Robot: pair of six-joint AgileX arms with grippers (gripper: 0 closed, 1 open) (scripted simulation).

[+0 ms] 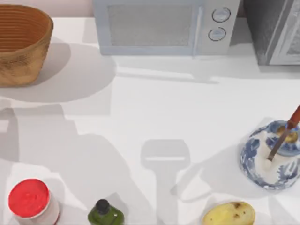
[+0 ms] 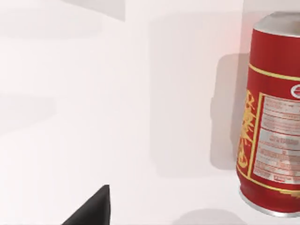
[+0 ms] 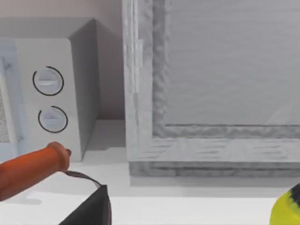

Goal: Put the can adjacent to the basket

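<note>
One can (image 2: 272, 117) stands upright, cut off by the left wrist view's edge; one basket (image 1: 21, 44) sits at the table's far left; both grippers' finger states cannot be told.

Microwave (image 1: 166, 26) stood at the table's (image 1: 150, 122) rear centre, two round dials on its right panel; a grey cabinet (image 1: 276, 30) just beside it at rear right; blue-and-white bowl (image 1: 272, 159) at right edge — an orange-handled utensil (image 1: 283, 133) leaning inside; potato (image 1: 228, 214) at front right; red-lidded jar (image 1: 30, 200) and green bottle (image 1: 105, 214) at front left — near each other, apart.
</note>
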